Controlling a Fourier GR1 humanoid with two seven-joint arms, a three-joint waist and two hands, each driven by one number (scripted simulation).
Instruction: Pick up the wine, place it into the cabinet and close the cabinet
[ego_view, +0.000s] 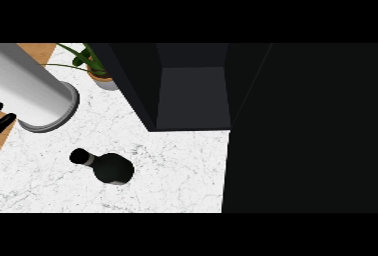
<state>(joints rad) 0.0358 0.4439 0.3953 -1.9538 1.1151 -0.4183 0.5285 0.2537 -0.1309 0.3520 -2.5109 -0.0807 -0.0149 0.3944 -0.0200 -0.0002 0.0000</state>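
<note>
On the counter (177, 165), left of the middle: the wine bottle (109, 168) appears to stand upright, nearer the front edge than the back, with nothing touching it.
Cabinet: the cabinet (193, 95) sits at the back edge with its dark opening facing the front. The door (303, 130) is swung wide along the right side.
Container: a grey-white cylindrical container stands at the back-left corner, well apart from the bottle.
Left hand (6, 121): only a black sliver shows at the left edge. You cannot tell whether it is open or closed, and it has hold of nothing you can see.
Right hand: out of view.
Potted plant (100, 75): just beside the cabinet's left wall.
Risk, tipping: the bottle is tall with a narrow neck. If you brush it from the side, it could topple and roll toward the front edge.
Risk, collision: if you carry it in too far left, it could clip the cabinet's wall or the plant.
Risk, door: if you swing the door before the bottle is fully inside, it would jam against the bottle.
</note>
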